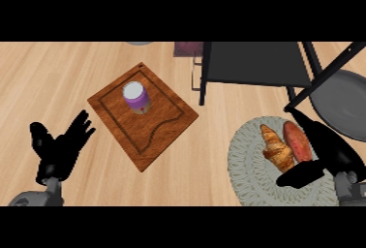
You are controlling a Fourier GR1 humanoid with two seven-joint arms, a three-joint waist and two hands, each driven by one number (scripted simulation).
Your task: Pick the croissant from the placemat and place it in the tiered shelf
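The croissant [277,147] lies on the round grey placemat [247,160] at the right of the counter, long axis running up and down the view, and touching its right flank is a reddish sweet potato [298,140]. A croissant should be light, soft and flaky, so it will likely crush or shed if squeezed hard; the best hold looks to be across the thick middle, fingers on one side and thumb on the other. The catch is that neighbour pressed against it, leaving the left side free but little room on the right.

The right hand [325,145] is over the mat's right edge, fingers stretched out and reaching up past the sweet potato, thumb jutting left below the croissant's lower end. It looks wide open and has hold of nothing; whether it brushes the sweet potato cannot be told from here.

The shelf [257,63] stands just beyond the mat, dark tier facing up, so the carry would be short.

Over at the left the left hand [61,143] rests open, fingers up, beside a wooden board [118,104] with a purple cup [136,97] on it
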